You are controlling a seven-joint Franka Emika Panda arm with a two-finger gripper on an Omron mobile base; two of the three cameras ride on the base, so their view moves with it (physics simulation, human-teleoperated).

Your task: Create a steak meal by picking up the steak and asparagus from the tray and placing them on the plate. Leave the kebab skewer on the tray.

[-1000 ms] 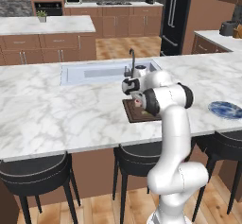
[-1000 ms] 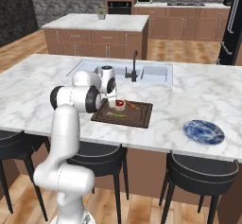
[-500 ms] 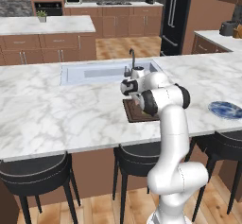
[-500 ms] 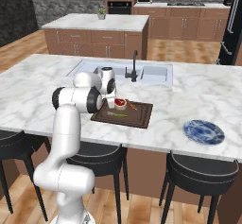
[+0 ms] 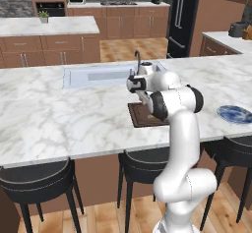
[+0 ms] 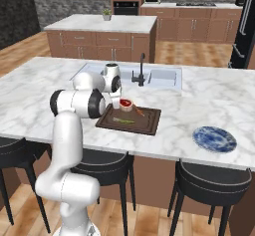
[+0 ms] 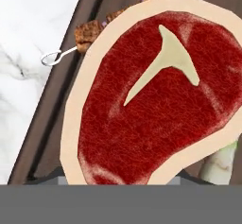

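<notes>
- The chunky red steak with a pale rim [image 7: 156, 95] is held in the pincer [image 6: 121, 102], just above the tray's far left end in the right base view
- The pincer appears part-closed about the steak; its finger tips sit below the hand view's edge, so a firm hold is judged, not confirmed
- The dark brown rectangular tray [image 6: 149, 125] rests on the white marble desk [image 6: 209, 95]
- The round mottled blue plate [image 6: 214, 139] lies well apart, to the robot's right; the coming carry runs that way
- The thin green asparagus stalk [image 6: 123, 121] lies well in from the tray's near edge
- The orange-red kebab skewer [image 7: 87, 34] is partly hidden behind the steak
</notes>
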